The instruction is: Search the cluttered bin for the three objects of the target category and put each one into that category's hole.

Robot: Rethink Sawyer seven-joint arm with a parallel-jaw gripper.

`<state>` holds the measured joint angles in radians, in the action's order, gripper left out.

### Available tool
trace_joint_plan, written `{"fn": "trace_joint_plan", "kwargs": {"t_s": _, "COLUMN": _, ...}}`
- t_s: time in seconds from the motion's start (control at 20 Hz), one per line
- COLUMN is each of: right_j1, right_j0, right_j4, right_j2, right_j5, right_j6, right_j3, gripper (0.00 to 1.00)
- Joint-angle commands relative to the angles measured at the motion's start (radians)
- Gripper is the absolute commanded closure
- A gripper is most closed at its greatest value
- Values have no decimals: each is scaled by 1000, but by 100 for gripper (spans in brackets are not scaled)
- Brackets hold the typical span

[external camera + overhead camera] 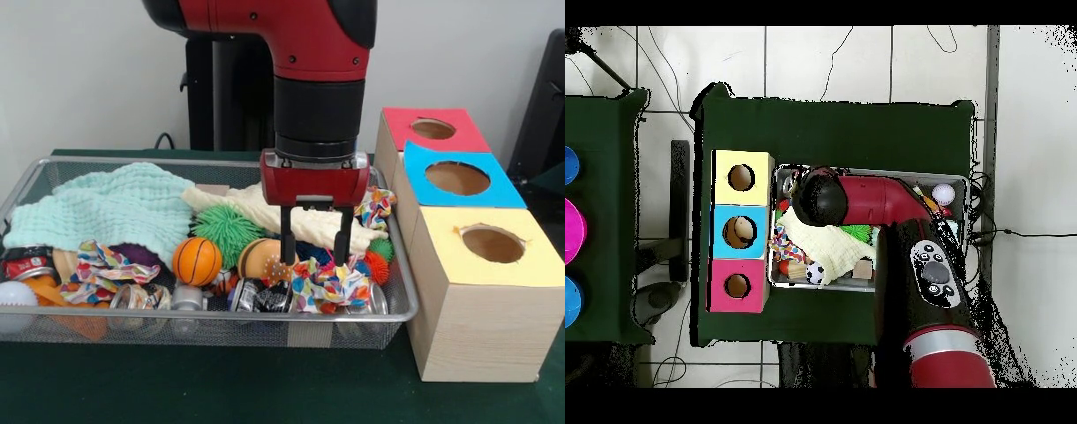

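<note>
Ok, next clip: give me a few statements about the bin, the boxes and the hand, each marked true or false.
1. The hand hangs open above the colourful cloth at the bin's front edge. True.
2. The three boxes have green, white and black tops. False: the tops are yellow, blue and red.
3. An orange basketball lies in the bin. True.
4. The hand grips a silver can. False: nothing is between its fingers; the cans lie below.
5. The mint towel hangs over the boxes. False: it lies in the bin.
</note>
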<state>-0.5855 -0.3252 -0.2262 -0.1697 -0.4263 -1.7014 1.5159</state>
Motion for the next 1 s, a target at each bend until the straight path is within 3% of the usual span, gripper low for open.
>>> {"fn": "trace_joint_plan", "kwargs": {"t_s": 0.05, "right_j1": -6, "right_j0": -11, "right_j4": 31, "right_j2": -19, "right_j5": 15, "right_j6": -144, "right_j3": 81, "gripper": 0}}
{"fn": "trace_joint_plan", "kwargs": {"t_s": 1.0, "right_j1": 77, "right_j0": -37, "right_j4": -3, "right_j2": -32, "right_j5": 46, "right_j6": -91, "right_j3": 13, "gripper": 0}}
